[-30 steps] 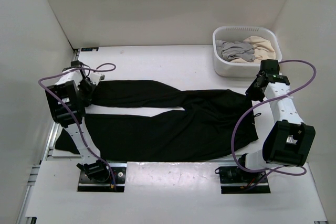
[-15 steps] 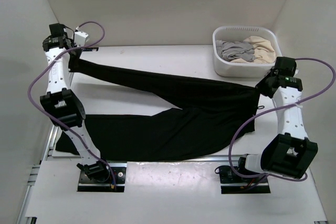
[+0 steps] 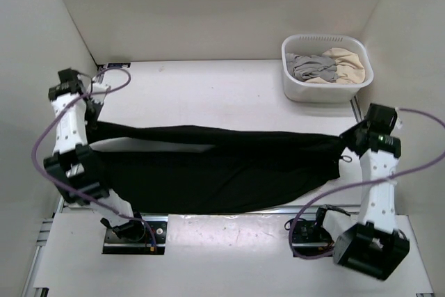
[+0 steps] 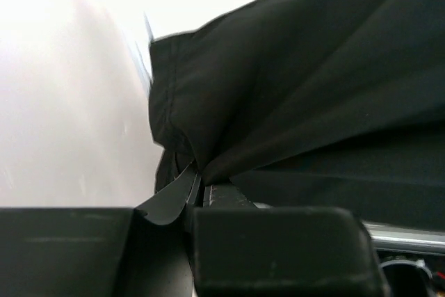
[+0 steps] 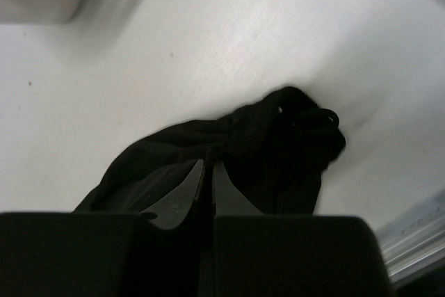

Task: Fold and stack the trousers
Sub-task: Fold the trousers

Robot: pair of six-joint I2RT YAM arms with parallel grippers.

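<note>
The far half of the table (image 3: 208, 92) lies bare, with walls close on both sides and a basket (image 3: 287, 74) (grey and beige garments inside) in the far right corner. The trousers (image 3: 222, 165) stretch across the near half, long axis left to right, their lower edge close to the front rail. The left gripper (image 3: 92, 119) pinches the left end and the right gripper (image 5: 208, 165) is clamped on the bunched right end, where a cord loop (image 5: 321, 117) shows. A pale gap still separates the two legs on the left.
</note>
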